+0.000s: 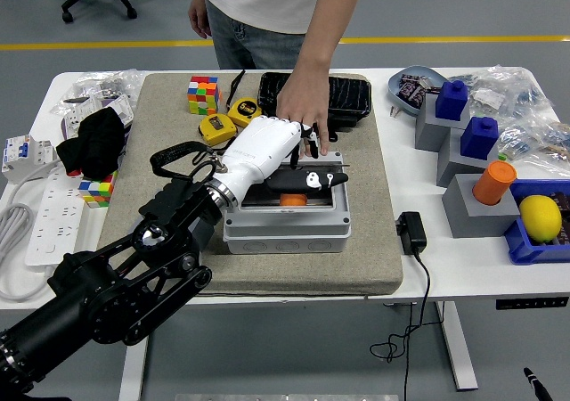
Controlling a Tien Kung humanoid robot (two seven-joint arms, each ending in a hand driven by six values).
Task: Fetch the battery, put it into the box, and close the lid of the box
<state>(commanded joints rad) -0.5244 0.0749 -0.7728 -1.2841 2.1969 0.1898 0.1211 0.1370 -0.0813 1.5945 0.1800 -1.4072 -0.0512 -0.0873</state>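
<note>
my left arm [107,294] comes in from the lower left corner and reaches over the grey mat [169,134] to the box [285,223]. my left hand [267,156] is turned on its side at the clear lid [307,183], fingers curled and nearly closed. the lid is tilted low over the opening, not yet flat on the rim, so i judge i am in the last step, shutting the box.

the battery [292,199], the orange thing, is already inside the box, showing as a sliver under my hand and the lid. so the fetch and the placing look done.

the next move, as i judge it, calls for a steady push downward and toward the near edge until the lid seats all round, with my fingertips kept clear of the gap so they are not caught.

a person's hand [303,107] rests just behind the box at the far edge of the lid, fingers pointing down; whether it steadies the hinge or only touches the mat i cannot tell. my hand covers most of the lid, so its hinge and any latch are hidden. most of the battery is hidden too. my right arm is nowhere in view.
</note>
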